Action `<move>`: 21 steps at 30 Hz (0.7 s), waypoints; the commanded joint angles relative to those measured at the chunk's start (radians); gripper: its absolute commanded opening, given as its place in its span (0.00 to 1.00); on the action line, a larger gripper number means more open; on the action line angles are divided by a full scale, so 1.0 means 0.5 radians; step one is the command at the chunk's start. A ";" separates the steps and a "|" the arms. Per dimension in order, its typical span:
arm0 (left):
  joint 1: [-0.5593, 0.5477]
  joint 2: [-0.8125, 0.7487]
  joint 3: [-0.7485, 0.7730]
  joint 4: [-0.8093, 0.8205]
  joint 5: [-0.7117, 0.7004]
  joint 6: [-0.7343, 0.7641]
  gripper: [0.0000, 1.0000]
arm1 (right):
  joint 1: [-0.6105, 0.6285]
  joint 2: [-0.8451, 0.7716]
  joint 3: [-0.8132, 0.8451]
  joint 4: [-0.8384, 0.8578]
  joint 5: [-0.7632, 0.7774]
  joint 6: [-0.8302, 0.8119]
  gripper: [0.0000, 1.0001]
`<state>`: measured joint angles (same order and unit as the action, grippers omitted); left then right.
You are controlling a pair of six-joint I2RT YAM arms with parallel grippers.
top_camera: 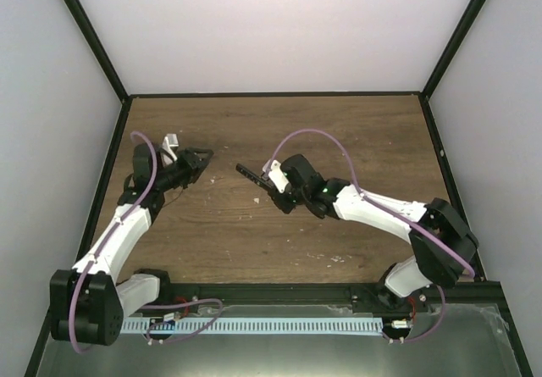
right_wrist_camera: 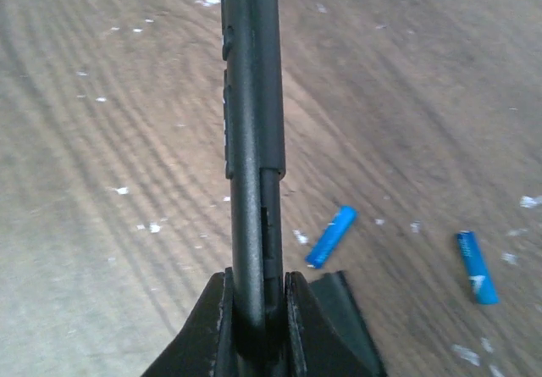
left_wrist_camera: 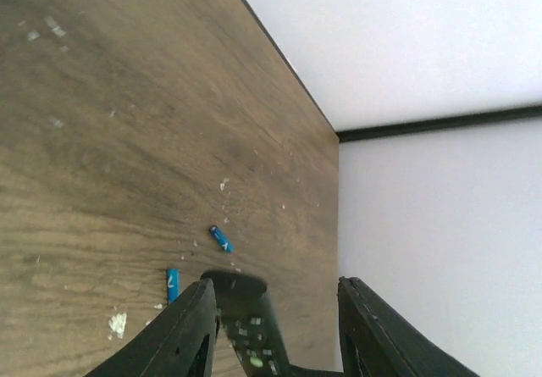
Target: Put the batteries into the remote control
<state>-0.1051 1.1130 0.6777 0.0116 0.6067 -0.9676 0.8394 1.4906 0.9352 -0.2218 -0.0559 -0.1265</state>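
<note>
My right gripper [top_camera: 273, 185] is shut on the remote control [top_camera: 251, 174], a slim black bar held on edge above the table and pointing toward the left arm. In the right wrist view the remote [right_wrist_camera: 252, 97] runs up from between my fingers [right_wrist_camera: 213, 318]. Two blue batteries [right_wrist_camera: 331, 235] [right_wrist_camera: 476, 265] lie on the wood to its right. My left gripper [top_camera: 201, 156] is open and empty, facing the remote's tip. In the left wrist view the remote's button face [left_wrist_camera: 252, 326] shows between the fingers [left_wrist_camera: 182, 335], with both batteries [left_wrist_camera: 221, 239] [left_wrist_camera: 173, 284] beyond. The batteries do not show in the top view.
A short black cover piece [right_wrist_camera: 339, 309] lies on the table beside my right finger. White specks of debris [top_camera: 257, 199] are scattered over the wooden table [top_camera: 356, 131]. Black frame rails [top_camera: 271, 95] and pale walls border the table.
</note>
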 commanded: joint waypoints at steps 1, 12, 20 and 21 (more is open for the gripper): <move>-0.014 -0.125 -0.089 0.004 -0.244 -0.500 0.44 | 0.014 0.031 0.046 0.037 0.369 -0.086 0.01; -0.256 -0.079 0.012 -0.100 -0.444 -0.744 0.54 | 0.189 0.164 0.130 0.242 0.782 -0.339 0.01; -0.354 0.053 -0.021 -0.060 -0.416 -0.881 0.55 | 0.308 0.239 0.123 0.421 1.036 -0.534 0.01; -0.368 0.069 -0.021 -0.051 -0.416 -0.892 0.55 | 0.319 0.253 0.130 0.431 1.041 -0.545 0.01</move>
<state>-0.2672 1.1244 0.6659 -0.0311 0.4042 -1.3495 0.9691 1.5890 0.9554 -0.0788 0.3813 -0.3382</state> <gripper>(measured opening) 0.547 0.061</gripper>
